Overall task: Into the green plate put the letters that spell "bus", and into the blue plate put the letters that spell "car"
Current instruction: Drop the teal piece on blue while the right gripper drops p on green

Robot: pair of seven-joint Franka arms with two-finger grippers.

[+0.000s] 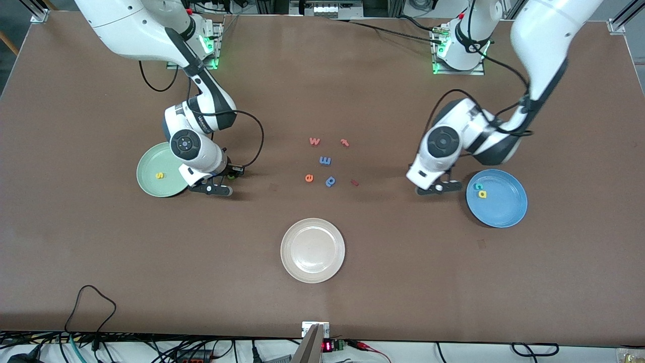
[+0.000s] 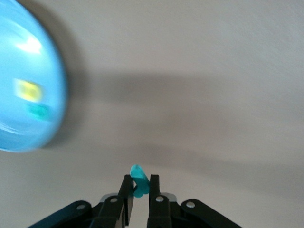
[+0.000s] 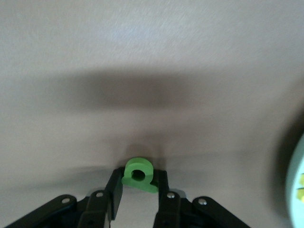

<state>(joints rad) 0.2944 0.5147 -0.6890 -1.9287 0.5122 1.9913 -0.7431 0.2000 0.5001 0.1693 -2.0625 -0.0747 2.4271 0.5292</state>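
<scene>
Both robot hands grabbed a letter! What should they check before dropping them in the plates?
1. Left gripper shut on the teal letter: ok.
2. Right gripper shut on the green b: ok.
3. Left gripper over the blue plate: not ok, it is beside the rim, over the table.
4. Right gripper over the green plate: not ok, it is beside the rim, over the table.
5. Room in the plates: ok; the blue one holds only the c and a, the green one shows the s.
6. Is the teal letter the r: cannot tell.
</scene>
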